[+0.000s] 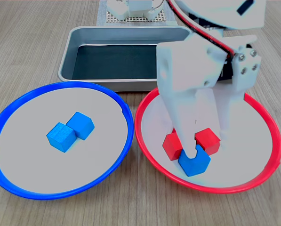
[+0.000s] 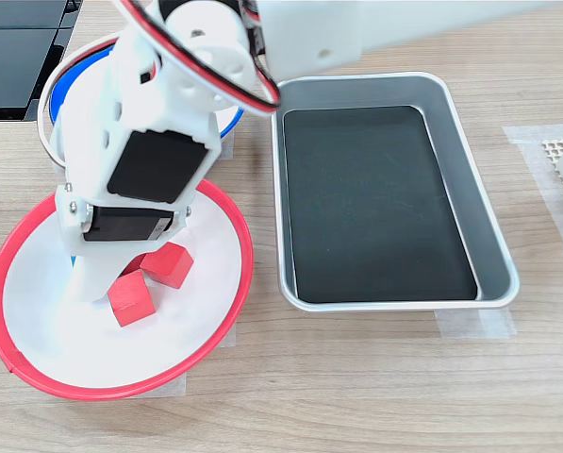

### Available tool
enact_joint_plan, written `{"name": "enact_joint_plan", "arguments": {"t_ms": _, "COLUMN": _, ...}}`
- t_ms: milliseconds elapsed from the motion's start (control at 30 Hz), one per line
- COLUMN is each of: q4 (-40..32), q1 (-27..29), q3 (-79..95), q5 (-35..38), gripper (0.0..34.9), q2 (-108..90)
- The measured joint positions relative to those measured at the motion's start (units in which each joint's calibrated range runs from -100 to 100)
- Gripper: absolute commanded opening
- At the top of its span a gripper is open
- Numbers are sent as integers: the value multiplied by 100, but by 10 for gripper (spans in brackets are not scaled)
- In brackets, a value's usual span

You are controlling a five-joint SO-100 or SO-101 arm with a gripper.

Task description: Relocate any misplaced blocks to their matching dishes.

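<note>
Small matte blue block sits near the front rim of the red-rimmed dish, touching two red blocks. Only the first exterior view shows it, plus two blue blocks mid blue-rimmed dish; the second exterior view's arm hides them. Gripper jaws apart, one fingertip on the block's top, nothing clamped

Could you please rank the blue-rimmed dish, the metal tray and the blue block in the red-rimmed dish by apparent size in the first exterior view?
1. Blue-rimmed dish, though it lies nearer the camera than the tray.
2. Metal tray.
3. Blue block in the red-rimmed dish, smallest.
</note>
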Motion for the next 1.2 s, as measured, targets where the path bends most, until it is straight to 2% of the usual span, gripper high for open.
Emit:
{"name": "enact_joint_plan", "arguments": {"t_ms": 933, "q4": 65, "q1": 221, "q3": -272, "q5": 34, "gripper": 137, "q2": 588}}
{"name": "enact_joint_plan", "arguments": {"t_ms": 1133, "q4": 57, "q1": 212, "q3": -445, "q5": 34, "gripper": 117, "q2": 733}}
{"name": "enact_joint_plan", "arguments": {"t_ms": 1200, "q4": 57, "q1": 212, "q3": -472, "q5": 34, "gripper": 96, "q2": 759}}
